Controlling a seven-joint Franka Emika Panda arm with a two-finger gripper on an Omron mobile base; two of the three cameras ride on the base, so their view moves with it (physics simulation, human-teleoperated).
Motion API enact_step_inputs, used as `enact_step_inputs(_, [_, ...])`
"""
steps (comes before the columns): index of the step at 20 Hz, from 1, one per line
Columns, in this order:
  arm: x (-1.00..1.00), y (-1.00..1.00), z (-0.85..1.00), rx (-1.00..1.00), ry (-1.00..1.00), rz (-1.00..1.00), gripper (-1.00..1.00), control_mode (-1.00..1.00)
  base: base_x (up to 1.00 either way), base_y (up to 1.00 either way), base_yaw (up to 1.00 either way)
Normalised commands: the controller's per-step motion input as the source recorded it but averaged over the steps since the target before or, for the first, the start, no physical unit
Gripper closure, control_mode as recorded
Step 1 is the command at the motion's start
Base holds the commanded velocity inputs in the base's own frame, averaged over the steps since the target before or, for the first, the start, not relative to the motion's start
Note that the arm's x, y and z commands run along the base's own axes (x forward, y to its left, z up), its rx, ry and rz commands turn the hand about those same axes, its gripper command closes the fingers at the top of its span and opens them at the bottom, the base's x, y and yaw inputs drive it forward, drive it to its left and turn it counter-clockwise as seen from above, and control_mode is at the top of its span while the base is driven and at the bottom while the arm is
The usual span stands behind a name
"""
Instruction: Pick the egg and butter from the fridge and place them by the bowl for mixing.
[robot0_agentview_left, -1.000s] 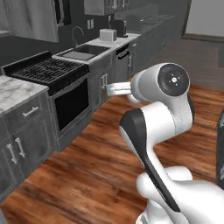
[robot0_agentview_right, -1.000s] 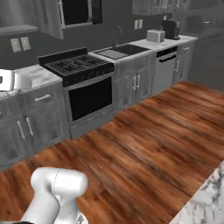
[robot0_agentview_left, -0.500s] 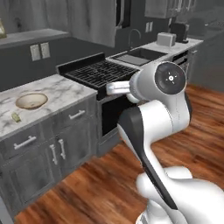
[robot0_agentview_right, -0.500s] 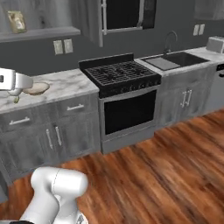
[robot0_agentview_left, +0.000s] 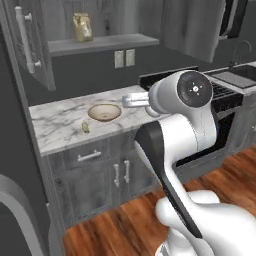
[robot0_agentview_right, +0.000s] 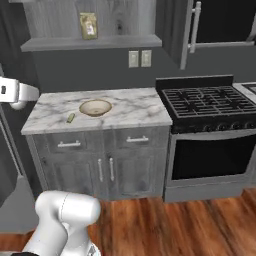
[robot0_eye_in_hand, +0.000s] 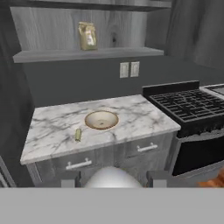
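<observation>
Gripper (robot0_eye_in_hand: 113, 180) holds the egg (robot0_eye_in_hand: 112, 177); butter (robot0_eye_in_hand: 78, 134) lies beside the bowl (robot0_eye_in_hand: 101, 119)

We see the marble counter (robot0_eye_in_hand: 52, 127) mostly bare: the bowl (robot0_eye_in_hand: 101, 119) sits near its middle, and the butter (robot0_eye_in_hand: 78, 134) lies just beside it toward the front edge, leaving open stone on both sides. Overhead a shelf (robot0_eye_in_hand: 87, 54) with a bag (robot0_eye_in_hand: 87, 36) limits height; the stove (robot0_eye_in_hand: 188, 105) bounds one end.

The base has swung round to face the bowl (robot0_agentview_left: 104, 112) and butter (robot0_agentview_left: 86, 128).
</observation>
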Motion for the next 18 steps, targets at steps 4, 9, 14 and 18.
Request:
enact_step_inputs(4, [0.00,0.00,0.00,0.00,0.00,0.00,1.00,1.00,0.48,-0.11,0.56])
enact_step_inputs(9, [0.00,0.00,0.00,0.00,0.00,0.00,1.00,1.00,0.13,-0.41,0.14])
enact_step_inputs(14, [0.00,0.00,0.00,0.00,0.00,0.00,1.00,1.00,0.26,-0.38,0.19])
enact_step_inputs(18, [0.00,0.00,0.00,0.00,0.00,0.00,1.00,1.00,0.58,-0.26,0.22])
